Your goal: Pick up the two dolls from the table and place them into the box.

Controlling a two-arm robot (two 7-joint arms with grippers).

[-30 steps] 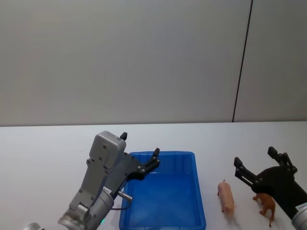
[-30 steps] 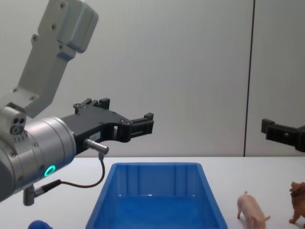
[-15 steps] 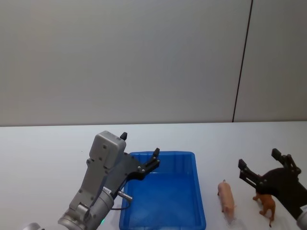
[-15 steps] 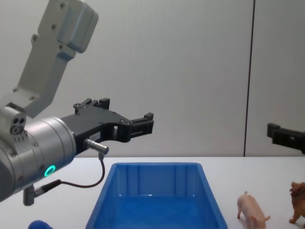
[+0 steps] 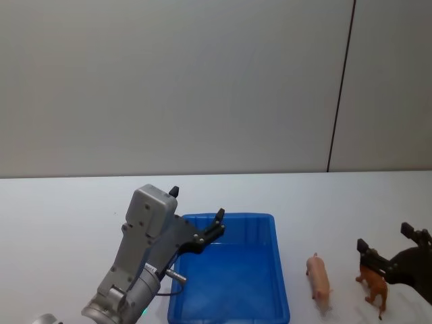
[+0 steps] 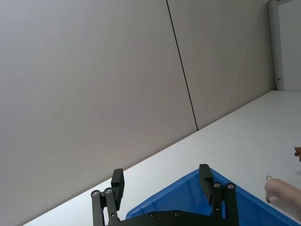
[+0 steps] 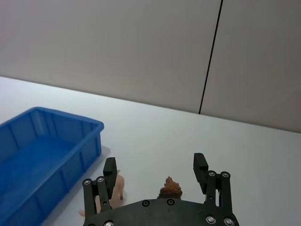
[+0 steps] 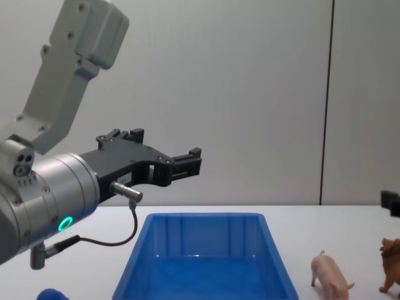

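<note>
White table (image 5: 54, 202) running wide beneath a plain grey wall. Closest in, at the near edge toward the left corner, a blue ball (image 8: 49, 294), only partly seen. Just beyond, around the middle of the near edge, the blue box (image 5: 243, 217), long sides running front to back, holding neither doll. Right of the box, close to its right wall but not touching, the pink pig (image 5: 319, 278), upright on its legs. Farther toward the table's right edge, near the pig yet apart from it, the reddish-brown animal (image 5: 374, 287), also standing.

Above that brown animal, the right gripper (image 5: 385, 237) – fingers spread wide, gripping nothing, raised clear of the tabletop; from the right wrist view, the animal's head peeking up between the two fingers, the pig off to one side. Over the box's far left corner, the left gripper (image 5: 196, 202) – likewise spread apart and empty, held well above the rim.

Farthest back, a dark vertical seam (image 5: 341, 88) down the wall on the right.
</note>
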